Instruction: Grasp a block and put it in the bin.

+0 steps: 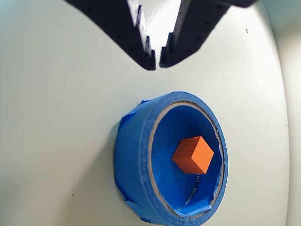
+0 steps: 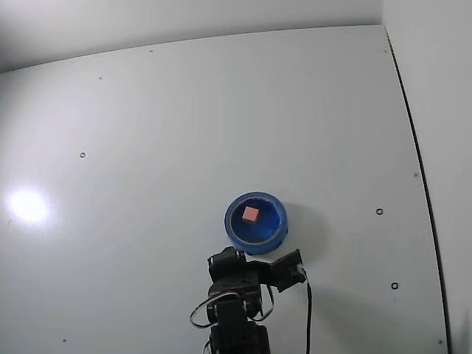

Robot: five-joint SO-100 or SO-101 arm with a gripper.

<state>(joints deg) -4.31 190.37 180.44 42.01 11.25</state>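
The black two-finger jaws (image 1: 157, 64) came into the wrist view from twelve o'clock, their serrated tips pressed nearly together with only a thin sliver of white showing between them, and nothing was pinched there. They hung clear of the round blue bowl-like bin (image 1: 136, 165), which sat just beyond the tips toward six o'clock, apart from them.

The small cube block (image 1: 193, 154) lay inside the bin on its blue floor, a little toward three o'clock of the middle, one corner turned up toward the camera. It looked orange in the wrist view and pinker in the fixed view (image 2: 251, 214). The bin's wall appeared wrapped in blue tape, with a pale inner edge at the rim.

In the fixed view the bin (image 2: 234, 229) rested on the plain white counter (image 2: 184, 125), at about twelve o'clock from the dark arm (image 2: 236, 295), which entered from the bottom edge with a black cable (image 2: 308, 310) trailing beside it. A bright glare spot (image 2: 28, 205) lay far off at nine o'clock.
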